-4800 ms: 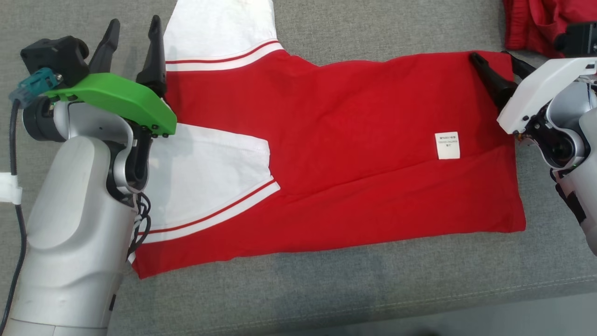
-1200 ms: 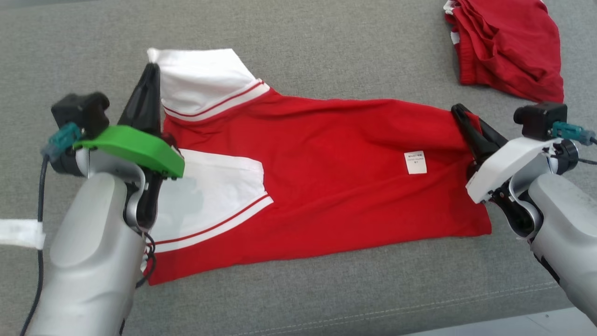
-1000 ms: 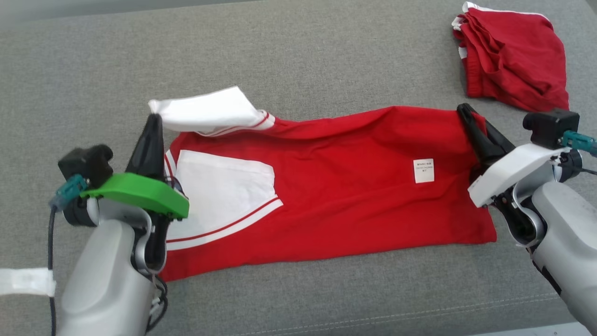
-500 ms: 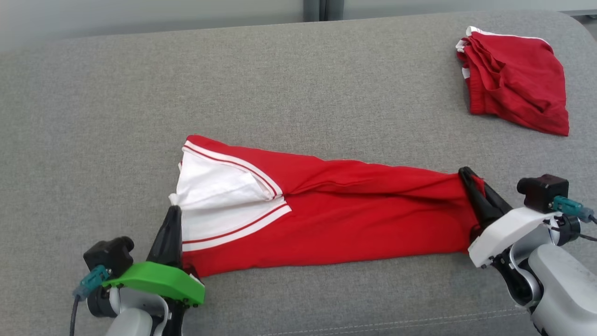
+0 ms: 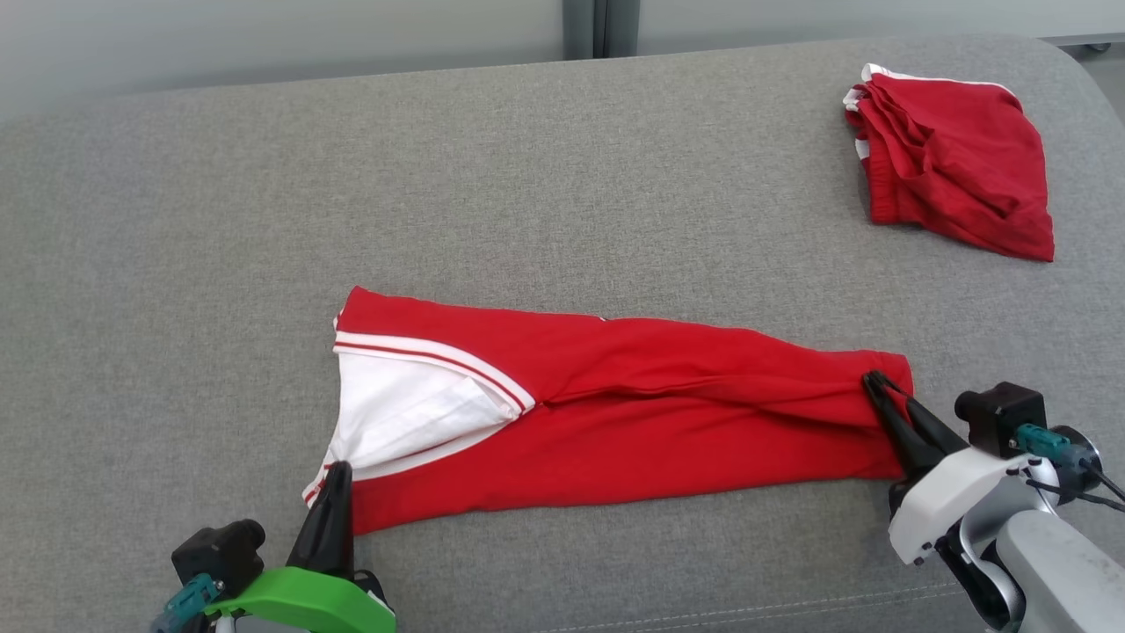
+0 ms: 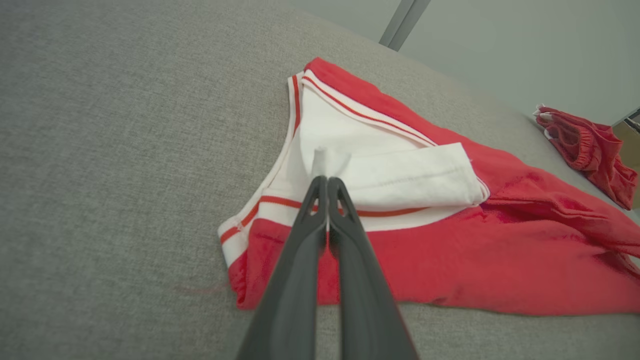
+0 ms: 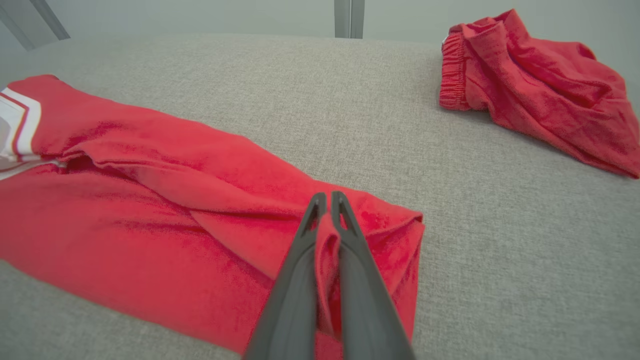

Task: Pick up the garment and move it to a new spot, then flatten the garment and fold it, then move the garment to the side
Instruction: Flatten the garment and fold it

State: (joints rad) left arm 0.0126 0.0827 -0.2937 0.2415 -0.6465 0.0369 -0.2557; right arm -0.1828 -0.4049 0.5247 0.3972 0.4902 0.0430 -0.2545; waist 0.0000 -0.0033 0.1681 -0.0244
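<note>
The head view looks down from above the near edge of the grey cushion (image 5: pixel 562 176), taking in the whole garment (image 5: pixel 659 431) across its lower middle and a second red garment (image 5: pixel 954 158) at upper right. The left wrist view looks low and close along the left gripper (image 6: pixel 327 181) at the garment's white-trimmed end, the right wrist view along the right gripper (image 7: pixel 328 197) at its red end. All three share the second red garment, seemingly far off in the left wrist view.
</note>
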